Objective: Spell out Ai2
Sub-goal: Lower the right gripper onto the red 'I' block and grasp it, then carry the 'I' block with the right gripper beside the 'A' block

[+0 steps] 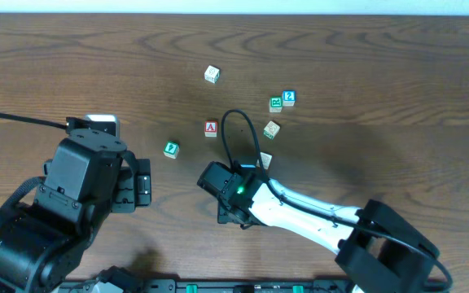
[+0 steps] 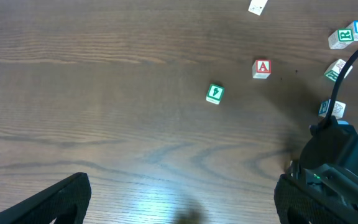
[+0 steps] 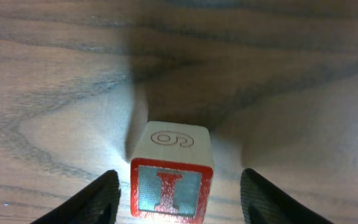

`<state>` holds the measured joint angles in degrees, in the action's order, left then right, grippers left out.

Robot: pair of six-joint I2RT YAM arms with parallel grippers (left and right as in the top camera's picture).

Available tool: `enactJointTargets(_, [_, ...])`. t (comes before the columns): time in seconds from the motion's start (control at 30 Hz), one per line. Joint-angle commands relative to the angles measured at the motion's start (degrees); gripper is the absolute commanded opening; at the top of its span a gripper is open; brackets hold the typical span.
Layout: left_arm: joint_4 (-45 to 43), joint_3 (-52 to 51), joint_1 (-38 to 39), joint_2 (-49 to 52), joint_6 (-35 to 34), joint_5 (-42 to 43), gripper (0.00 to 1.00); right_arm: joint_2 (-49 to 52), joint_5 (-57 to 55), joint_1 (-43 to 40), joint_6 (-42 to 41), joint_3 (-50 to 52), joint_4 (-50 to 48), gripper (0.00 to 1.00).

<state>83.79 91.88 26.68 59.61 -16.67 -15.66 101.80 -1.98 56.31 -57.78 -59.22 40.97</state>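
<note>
Filling every view, a dark wood-grain table [image 1: 381, 49] holds scattered small wooden letter cubes [image 1: 272, 129]. The right gripper [image 3: 180, 199] hangs low, its fingers spread wide on either side of a red-framed wooden cube marked I [image 3: 171, 180], with gaps on both sides. The left gripper [image 2: 179, 205] hovers open and empty. Overhead, the right arm hides that cube.

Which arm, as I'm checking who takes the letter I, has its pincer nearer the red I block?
Right. The red I block sits between the open fingers of the right pincer, gaps either side; the left pincer hovers well off to its left.
</note>
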Motion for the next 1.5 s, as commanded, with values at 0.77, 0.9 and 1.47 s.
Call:
enactJointTargets(0.77, [0.2,0.9,-0.1,0.0,0.0,-1.3,0.96,0.3,-6.1,-3.1,4.7,-4.9,2.5,0.17])
enactJointTargets(0.9, [0.2,0.9,-0.1,0.2,0.0,-1.3,0.95,0.3,-8.6,-5.6,6.2,-10.0,7.6,0.17])
enactJointTargets(1.47, [-3.0,0.9,-0.1,1.4,-0.1,-1.3,0.95,0.5,-10.0,-18.4,14.3,-18.1,4.5,0.19])
